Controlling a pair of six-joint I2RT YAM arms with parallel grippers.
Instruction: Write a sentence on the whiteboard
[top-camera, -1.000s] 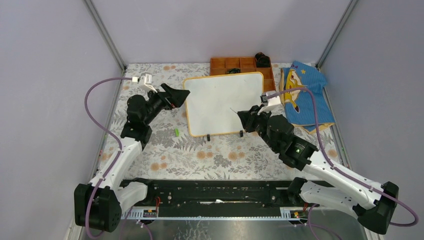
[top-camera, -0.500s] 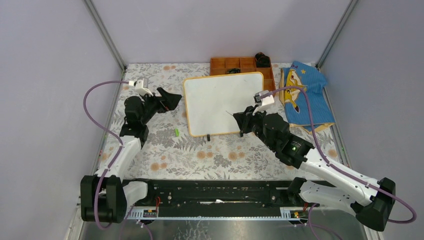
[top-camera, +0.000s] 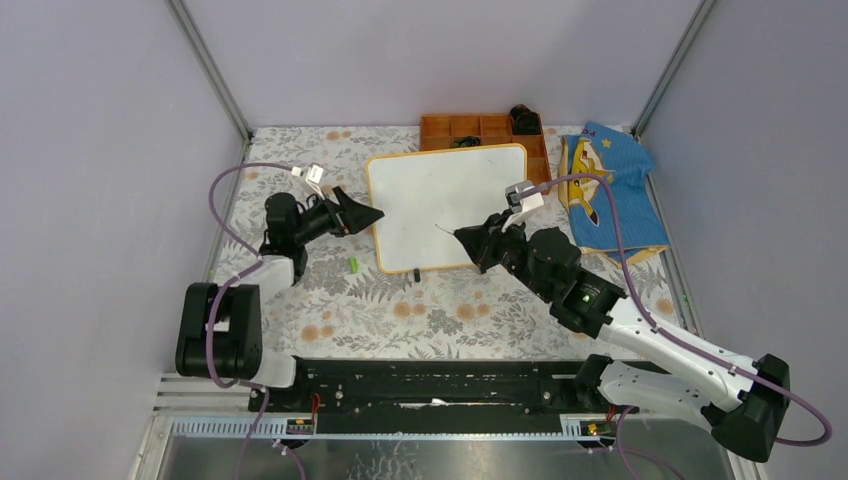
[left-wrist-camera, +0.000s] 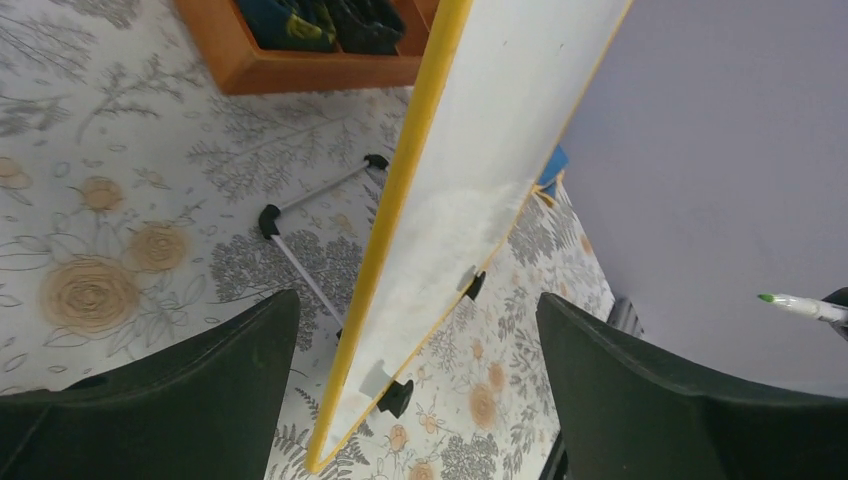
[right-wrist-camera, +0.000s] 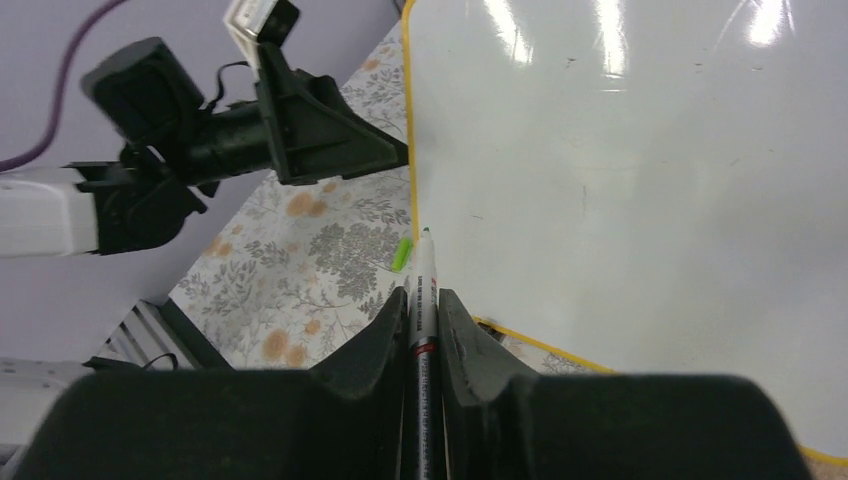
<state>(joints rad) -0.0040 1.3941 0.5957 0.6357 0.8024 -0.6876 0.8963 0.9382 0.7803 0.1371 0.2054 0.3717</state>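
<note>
- The board (top-camera: 447, 205) stands tilted back on the counter (top-camera: 330, 300), long axis left to right. Its face is blank, with no sentence on it yet.
- Your right hand (top-camera: 472, 240) pinches the marker (right-wrist-camera: 426, 265). The tip points at the board's lower left part and hangs in front of the face, apart from it.
- Your left hand (top-camera: 372, 213) is spread wide, one finger on each side of the board's left edge, gripping nothing.
- The right hand is the nearer to the face. As I judge it, you next carry the tip forward onto the board.

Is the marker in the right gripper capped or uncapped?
Uncapped: the marker shows a bare green tip; a small green piece, likely its cap, lies on the table.
</note>
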